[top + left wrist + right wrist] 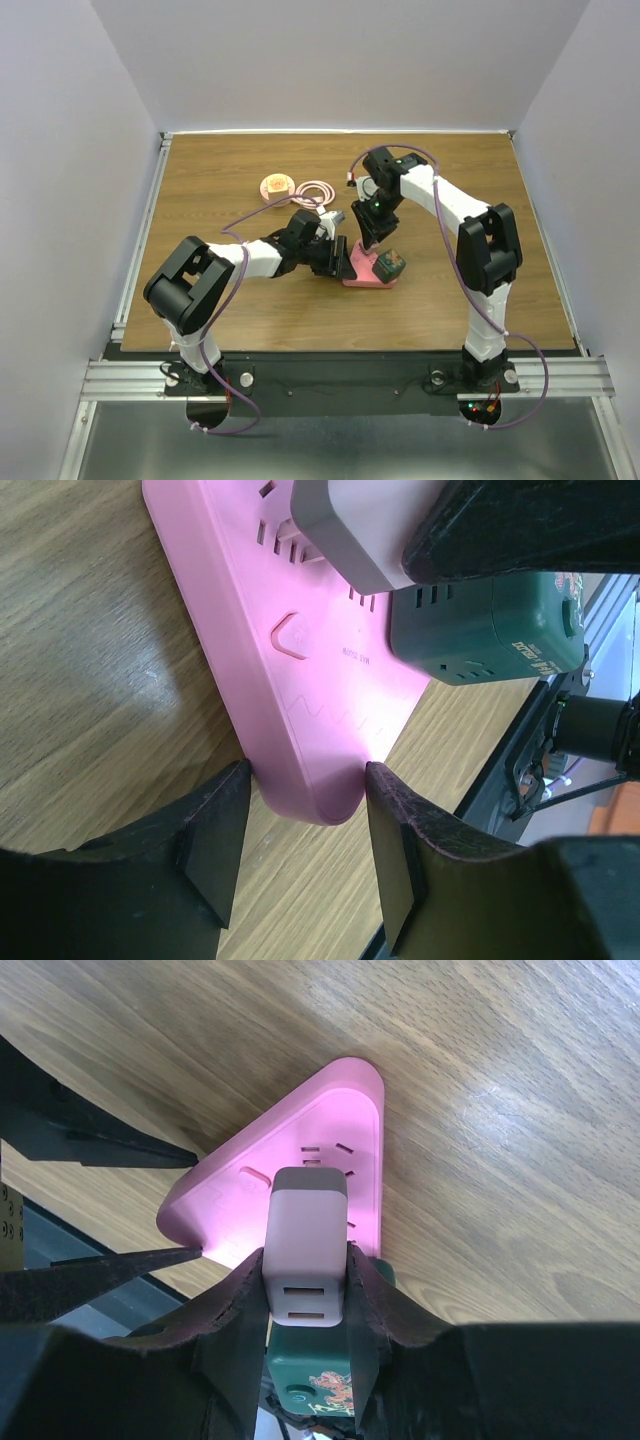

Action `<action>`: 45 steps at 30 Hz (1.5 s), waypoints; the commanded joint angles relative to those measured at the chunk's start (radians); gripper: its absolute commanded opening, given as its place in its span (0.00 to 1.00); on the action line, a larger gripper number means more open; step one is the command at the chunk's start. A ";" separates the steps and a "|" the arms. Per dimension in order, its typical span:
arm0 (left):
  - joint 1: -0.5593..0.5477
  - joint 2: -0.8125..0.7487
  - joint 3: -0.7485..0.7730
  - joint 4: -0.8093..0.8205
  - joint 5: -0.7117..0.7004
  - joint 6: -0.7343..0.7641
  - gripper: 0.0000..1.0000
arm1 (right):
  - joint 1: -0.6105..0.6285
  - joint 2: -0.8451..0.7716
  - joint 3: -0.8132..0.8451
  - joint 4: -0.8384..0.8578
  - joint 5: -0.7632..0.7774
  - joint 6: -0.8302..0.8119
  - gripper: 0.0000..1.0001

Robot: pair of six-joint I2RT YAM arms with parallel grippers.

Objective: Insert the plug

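A pink power strip (362,274) lies on the wooden table with a dark green adapter (391,264) plugged into it. My right gripper (308,1260) is shut on the plug (308,1230), a pale white charger block, and holds it nose-down at the strip's (240,1195) socket slots. Its prongs are hidden. In the left wrist view the plug (340,530) sits right at the strip's face beside the green adapter (480,630). My left gripper (305,780) clamps the strip's rounded corner (310,730), both fingers touching its sides.
A coiled pink cable (315,192) and a round orange object (277,185) lie behind the strip towards the far left. The table's near edge and black frame (520,750) run close beside the strip.
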 commanded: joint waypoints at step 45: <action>0.000 0.058 0.056 -0.066 -0.022 0.055 0.38 | 0.043 0.117 0.035 0.053 0.072 0.039 0.01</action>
